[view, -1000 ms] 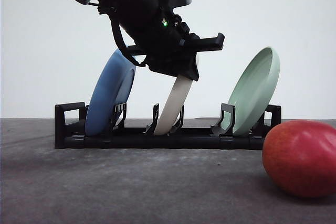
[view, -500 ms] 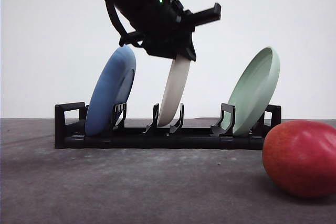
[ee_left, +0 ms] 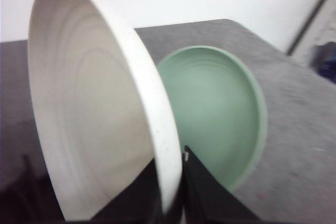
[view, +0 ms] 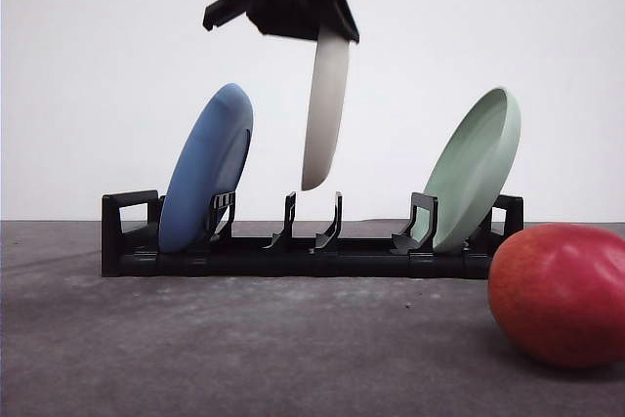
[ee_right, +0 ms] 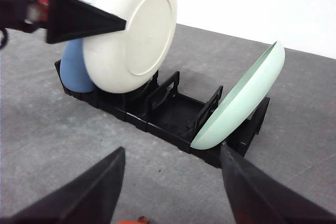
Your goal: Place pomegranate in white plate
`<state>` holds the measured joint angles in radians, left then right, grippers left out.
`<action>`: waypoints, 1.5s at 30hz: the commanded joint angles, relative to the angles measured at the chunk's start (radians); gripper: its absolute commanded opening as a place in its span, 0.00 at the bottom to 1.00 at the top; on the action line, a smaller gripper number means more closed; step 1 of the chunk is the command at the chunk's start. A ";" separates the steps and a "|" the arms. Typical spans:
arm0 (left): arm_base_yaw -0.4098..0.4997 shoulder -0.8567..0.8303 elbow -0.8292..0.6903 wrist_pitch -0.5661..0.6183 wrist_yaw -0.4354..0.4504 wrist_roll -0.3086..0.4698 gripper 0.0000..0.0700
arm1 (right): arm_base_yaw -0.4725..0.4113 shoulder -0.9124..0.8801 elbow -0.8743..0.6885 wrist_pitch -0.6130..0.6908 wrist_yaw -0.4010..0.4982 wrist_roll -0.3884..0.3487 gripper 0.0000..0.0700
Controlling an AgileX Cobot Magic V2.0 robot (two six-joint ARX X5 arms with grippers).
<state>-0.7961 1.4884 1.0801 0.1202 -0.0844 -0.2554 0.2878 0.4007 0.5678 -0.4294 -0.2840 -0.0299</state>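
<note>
**Desk:** What has changed at the rack (view: 312, 246)?

**Caption writer:** The white plate (view: 325, 109) has come clear of it. A second ago its lower edge sat in the middle slot; half a second ago it was rising; now it hangs edge-on above the empty slot, with a visible gap between rim and uprights. The left gripper (ee_left: 170, 192) is clamped on the plate's rim, one dark finger on each face, as the left wrist view shows.

**Desk:** And what does that mean for the job?

**Caption writer:** The plate is freed but not yet laid flat, so the fruit has nowhere to go. The pomegranate (view: 560, 295) rests untouched on the grey table (view: 244, 349), at the near right, in front of the rack's right end. The likely next step is to set the plate down face up.

**Desk:** The other arm?

**Caption writer:** The right gripper (ee_right: 170, 195) stands wide open and holds nothing, hovering on the near side of the rack.

**Desk:** Room to move?

**Caption writer:** The blue plate (view: 207, 168) leans to the left of the lifted plate and the pale green plate (view: 474, 168) to the right, both in their slots. In the left wrist view the green one sits close behind the white rim, so a sideways swing looks risky. Bare table lies in front of the rack, to the left of the fruit.
</note>
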 commanded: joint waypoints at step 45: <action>-0.527 -0.167 -0.355 -0.359 -0.404 0.755 0.01 | 0.005 0.003 0.016 -0.014 0.005 -0.008 0.52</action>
<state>-1.3077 1.3002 0.7101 -0.2529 -0.4690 0.4241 0.2878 0.4007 0.5678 -0.4502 -0.2836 -0.0299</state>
